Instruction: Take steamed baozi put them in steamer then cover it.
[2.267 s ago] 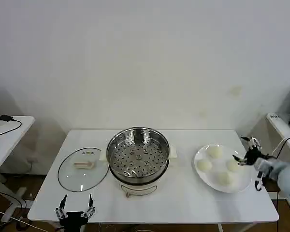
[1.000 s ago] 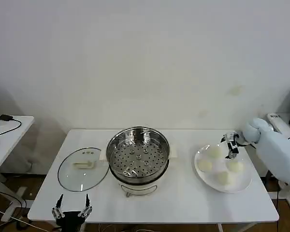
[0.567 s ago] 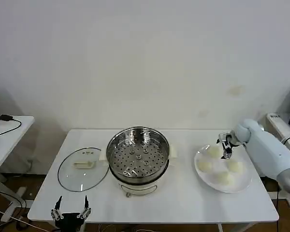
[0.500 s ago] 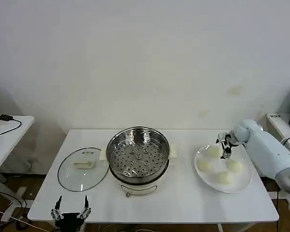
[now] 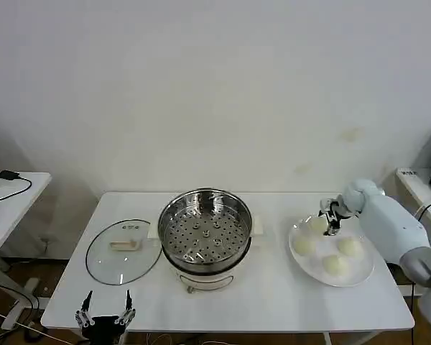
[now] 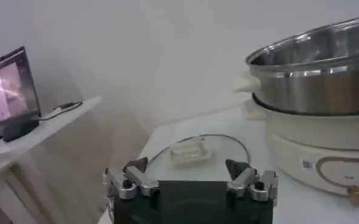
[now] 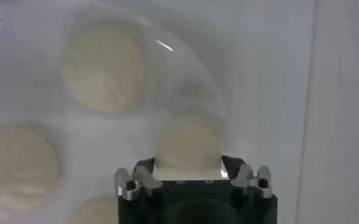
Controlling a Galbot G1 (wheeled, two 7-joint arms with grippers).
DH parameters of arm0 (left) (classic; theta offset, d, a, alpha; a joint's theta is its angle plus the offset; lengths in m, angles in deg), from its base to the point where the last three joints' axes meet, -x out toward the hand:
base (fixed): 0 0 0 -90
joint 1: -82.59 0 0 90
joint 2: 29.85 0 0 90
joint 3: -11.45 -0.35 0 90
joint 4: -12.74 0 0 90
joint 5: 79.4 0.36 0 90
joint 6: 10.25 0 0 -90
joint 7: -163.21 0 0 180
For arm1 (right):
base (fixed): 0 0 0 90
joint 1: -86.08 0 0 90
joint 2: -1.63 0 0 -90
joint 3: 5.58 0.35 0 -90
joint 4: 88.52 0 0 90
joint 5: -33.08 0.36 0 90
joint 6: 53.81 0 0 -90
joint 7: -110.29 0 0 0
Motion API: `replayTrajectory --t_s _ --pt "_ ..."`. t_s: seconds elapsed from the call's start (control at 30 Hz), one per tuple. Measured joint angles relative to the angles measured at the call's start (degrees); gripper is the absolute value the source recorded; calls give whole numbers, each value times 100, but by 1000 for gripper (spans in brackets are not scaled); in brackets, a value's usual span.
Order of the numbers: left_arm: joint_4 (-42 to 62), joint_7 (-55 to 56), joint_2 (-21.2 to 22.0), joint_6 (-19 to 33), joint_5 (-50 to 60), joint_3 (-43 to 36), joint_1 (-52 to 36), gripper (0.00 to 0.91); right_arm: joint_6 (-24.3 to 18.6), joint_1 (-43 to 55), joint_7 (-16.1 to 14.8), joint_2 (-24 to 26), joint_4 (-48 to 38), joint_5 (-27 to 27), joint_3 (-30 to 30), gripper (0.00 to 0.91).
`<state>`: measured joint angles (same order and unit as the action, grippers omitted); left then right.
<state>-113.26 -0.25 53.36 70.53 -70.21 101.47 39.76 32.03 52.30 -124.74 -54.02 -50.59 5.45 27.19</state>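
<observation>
Right end effector [image 5: 330, 218] moved over rear baozi [image 5: 317, 224].

Ahead of me, from ten o'clock round to two o'clock, a plain white wall [image 5: 215, 86] takes up the upper half of my head view, evenly lit, with a faint smudge [image 5: 350, 134] at about two o'clock. Below it stands my white worktop [image 5: 273, 295], rectangular, on pale legs. At nine o'clock a second white table [image 5: 3, 208] carries a black cable [image 5: 11, 185] and a small dark box. Under it the floor [image 5: 14, 277] is brown, with more cables trailing at eight o'clock. At three o'clock a white shelf edge [image 5: 416, 187] juts in. My left wrist view shows a lit screen [image 6: 8, 82] on the side table.
</observation>
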Motion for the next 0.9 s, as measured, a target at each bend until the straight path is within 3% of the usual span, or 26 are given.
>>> replayTrajectory --t_s 0.43,0.9 --pt "-40 -1 -34 -16 -44 20 2 907 57 176 -71 303 420 245 -174 625" --pt "-78 -55 -278 -122 -236 0 -113 907 205 1212 -268 1214 2069 1353 -1081 625"
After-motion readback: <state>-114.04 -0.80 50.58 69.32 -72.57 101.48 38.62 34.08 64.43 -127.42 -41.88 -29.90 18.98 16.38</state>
